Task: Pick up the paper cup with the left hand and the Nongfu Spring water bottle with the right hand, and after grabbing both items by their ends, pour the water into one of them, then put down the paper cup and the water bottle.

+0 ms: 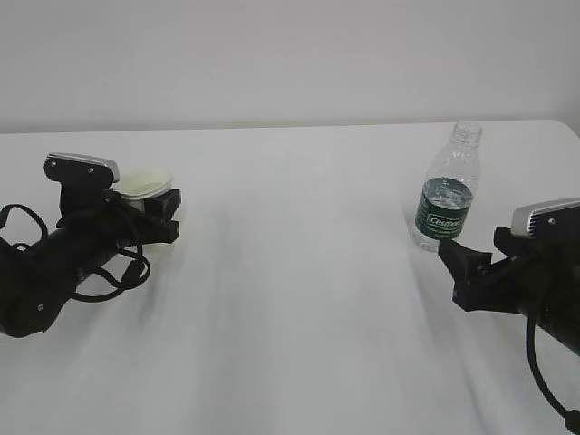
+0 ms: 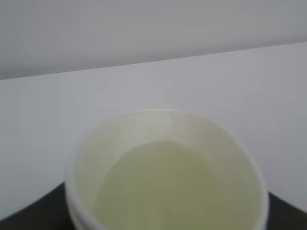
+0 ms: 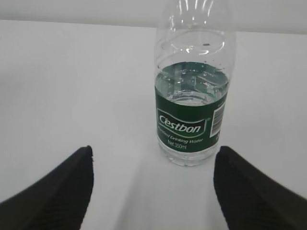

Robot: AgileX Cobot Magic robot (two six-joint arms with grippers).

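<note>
The water bottle (image 1: 446, 188) is standing upright just ahead of the right hand (image 3: 152, 184), whose jaws are gaping wide and empty, in line to straddle its base. Far across the table (image 1: 299, 272), the left hand (image 1: 156, 210) is cradling the paper cup (image 1: 143, 187).

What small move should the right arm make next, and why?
Probably ease the right hand forward until the water bottle sits between its fingers, then close. Its jaws stand open with the upright bottle ahead of them, untouched, while the left hand is already around the paper cup.
</note>
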